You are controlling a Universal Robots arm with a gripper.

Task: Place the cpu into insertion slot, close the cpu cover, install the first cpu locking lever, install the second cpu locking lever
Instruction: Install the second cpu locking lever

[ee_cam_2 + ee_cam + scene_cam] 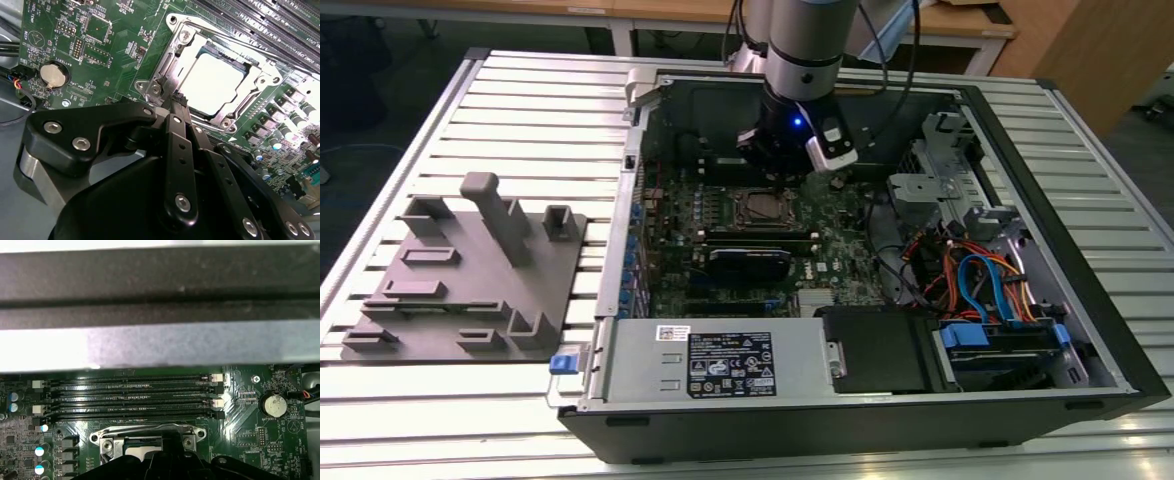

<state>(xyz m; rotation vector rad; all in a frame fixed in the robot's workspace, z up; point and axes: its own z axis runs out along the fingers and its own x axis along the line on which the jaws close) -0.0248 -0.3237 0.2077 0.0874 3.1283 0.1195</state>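
The cpu (217,82) lies flat in the insertion slot (757,207), its pale metal top showing through the window of the cpu cover (189,47). The cover lies down over the chip. My gripper (179,102) is shut, its black fingers pressed together with nothing between them. Its tips hover at the socket's edge, beside a silver lever bar (162,75) and a corner screw. In the exterior view the gripper (774,168) hangs just behind the slot, inside the open computer case. The first wrist view shows the gripper (167,460) in front of the socket frame (105,435).
Long black memory slots (130,395) run beside the socket, and a coin battery (52,75) sits on the green board. The case wall (160,305) looms close. A grey fixture block (467,270) stands at the exterior view's left. Cables and a drive cage (987,280) crowd the right.
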